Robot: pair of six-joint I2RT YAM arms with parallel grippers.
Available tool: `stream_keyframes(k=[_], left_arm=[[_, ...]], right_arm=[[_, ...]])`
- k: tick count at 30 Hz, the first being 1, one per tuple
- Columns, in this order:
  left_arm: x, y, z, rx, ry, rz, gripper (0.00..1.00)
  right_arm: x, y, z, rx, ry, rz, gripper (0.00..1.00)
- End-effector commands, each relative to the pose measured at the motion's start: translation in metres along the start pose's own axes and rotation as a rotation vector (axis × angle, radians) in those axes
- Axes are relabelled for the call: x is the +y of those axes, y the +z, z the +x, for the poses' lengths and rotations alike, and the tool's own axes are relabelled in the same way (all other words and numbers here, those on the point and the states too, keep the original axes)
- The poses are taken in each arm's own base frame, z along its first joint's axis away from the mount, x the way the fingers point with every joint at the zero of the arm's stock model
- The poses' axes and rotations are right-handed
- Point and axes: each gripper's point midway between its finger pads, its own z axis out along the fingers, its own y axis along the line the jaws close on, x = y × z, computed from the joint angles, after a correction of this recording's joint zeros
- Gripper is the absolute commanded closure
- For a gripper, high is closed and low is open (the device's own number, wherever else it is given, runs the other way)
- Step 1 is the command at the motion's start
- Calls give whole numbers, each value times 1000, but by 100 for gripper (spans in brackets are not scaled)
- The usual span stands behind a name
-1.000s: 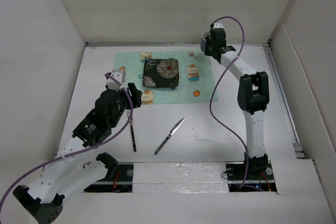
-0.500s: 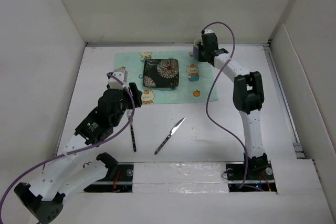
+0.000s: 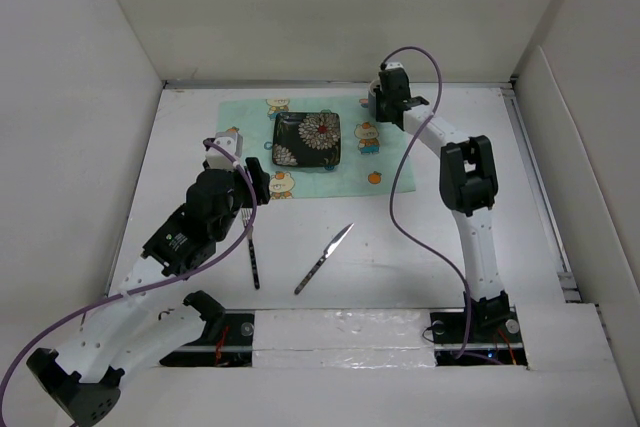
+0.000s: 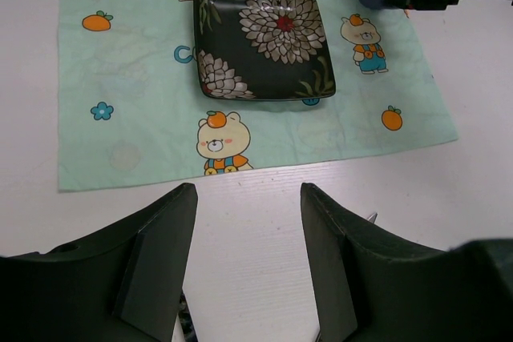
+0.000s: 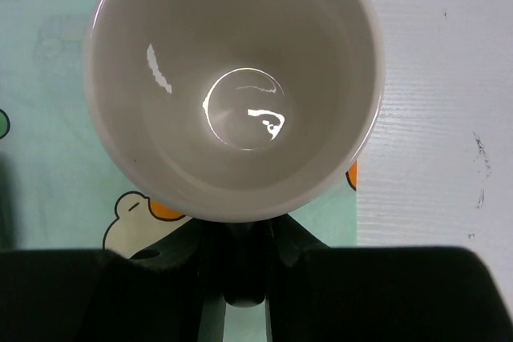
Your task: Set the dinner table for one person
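Table (image 3: pixel 400 247): plain white, flat, upright white panels around it, lies under both arms. Left hand (image 3: pixel 252 185) half open, holds nothing, near fork (image 3: pixel 254 257). Knife (image 3: pixel 324 258) just right of fork. Square black floral plate (image 3: pixel 307 139) on mint placemat (image 3: pixel 250 117). Right hand (image 3: pixel 385 97) clamps cup (image 5: pixel 232 94) at placemat's far right corner; white interior shows only glare

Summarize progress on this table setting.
Done: the black floral square plate sits on the mint-green placemat. In hand: the right gripper holds the white-lined cup at its far right corner. Remaining: the dark-handled fork and steel knife lie on the white table by the open left gripper.
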Motion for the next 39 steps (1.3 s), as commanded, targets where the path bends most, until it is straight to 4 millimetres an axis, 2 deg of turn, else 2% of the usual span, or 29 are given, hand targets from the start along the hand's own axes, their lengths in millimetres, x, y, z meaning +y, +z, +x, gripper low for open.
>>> stream_keyframes(k=[1,2,4,5,8,9,12,13,14,15,16,17,18,19,20,21,22,23,24,25,26,28,29,31,32,33,34,36,39], left_arm=[[0,-1,-8,-26,-6,-1,49],[1,-1,-8,-26,-6,-2,49],[1,-2,-9,-34,-9,-3,48],[0,-1,-9,-30,-8,-1,48],[-1,-2,-10,-31,-9,5,48],[0,-2,-10,-33,-10,4,48],[-2,-4,-11,-37,-13,15,48],[-2,-6,-12,-42,-16,17,48],[-1,-7,-14,-49,-19,18,48],[-2,-8,-15,-55,-22,22,48],[-2,-10,-17,-61,-25,27,49],[-3,-11,-17,-63,-25,33,50],[-5,-15,-20,-74,-31,53,62],[-5,-15,-20,-74,-31,53,63],[-5,-16,-21,-79,-29,58,85],[-5,-18,-22,-83,-32,60,96],[-5,-21,-26,-96,-42,63,100],[-4,-22,-26,-101,-46,60,100],[-4,-24,-28,-110,-52,64,100],[-4,-28,-31,-126,-57,73,100],[-4,-29,-33,-136,-63,77,100],[-6,-33,-36,-147,-71,93,89],[-7,-34,-37,-152,-70,101,78],[-10,-36,-39,-159,-72,125,74],[-11,-36,-39,-157,-72,127,73],[-12,-36,-38,-153,-70,134,72],[-14,-35,-37,-147,-68,141,72],[-17,-36,-38,-144,-64,156,72],[-19,-35,-35,-134,-58,168,73]], right_arm=[[3,-14,-54,-151,27,17,76],[0,-18,-59,-159,35,32,72],[-2,-23,-61,-171,51,35,58],[-4,-27,-63,-180,57,41,48],[-8,-48,-78,-210,86,47,39],[-10,-63,-92,-240,98,44,38],[-14,-84,-100,-249,118,46,36],[-19,-101,-104,-253,141,55,35],[-21,-112,-104,-255,157,53,47],[-8,-124,-101,-256,158,22,63],[-2,-156,-118,-311,187,-19,77],[12,-155,-85,-253,166,-77,100],[56,-182,-63,-241,155,-208,100],[57,-183,-67,-259,160,-214,100],[67,-200,-41,-232,152,-254,100],[83,-211,-27,-226,136,-301,100],[116,-232,-4,-196,104,-370,100],[123,-249,5,-191,90,-378,100],[127,-255,33,-139,50,-365,100],[146,-275,65,-71,-5,-397,100],[153,-288,80,-47,-18,-414,100],[153,-308,127,50,-26,-405,100],[163,-323,146,81,-43,-426,93],[167,-338,178,159,-32,-442,72],[174,-349,195,191,-52,-458,52],[177,-353,206,234,-36,-454,42],[181,-357,212,247,-38,-459,42],[191,-362,222,271,-37,-486,31],[207,-360,236,336,-6,-516,27]])
